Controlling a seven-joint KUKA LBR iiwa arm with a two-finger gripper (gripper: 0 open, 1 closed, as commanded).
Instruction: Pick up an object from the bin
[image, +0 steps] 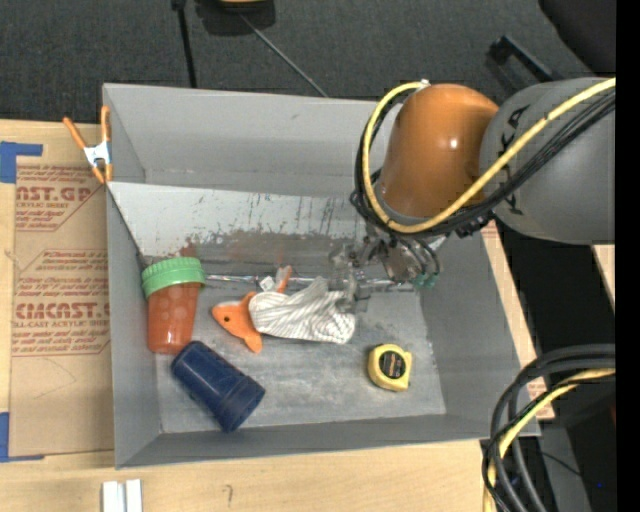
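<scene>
Hanging low at mid-bin, hand (362, 280) at the right end of a crumpled grey-and-white striped cloth (300, 318) animal toy (open or closed: cannot tell), likely the nearest soft pick. Just left, the toy's orange head; toward the front, a round yellow tape measure (390, 367). By the left wall of the grey metal bin (250, 150), a toppled dark blue plastic cup (215, 385) and an orange jar with green lid (170, 305). No readable label on these.
</scene>
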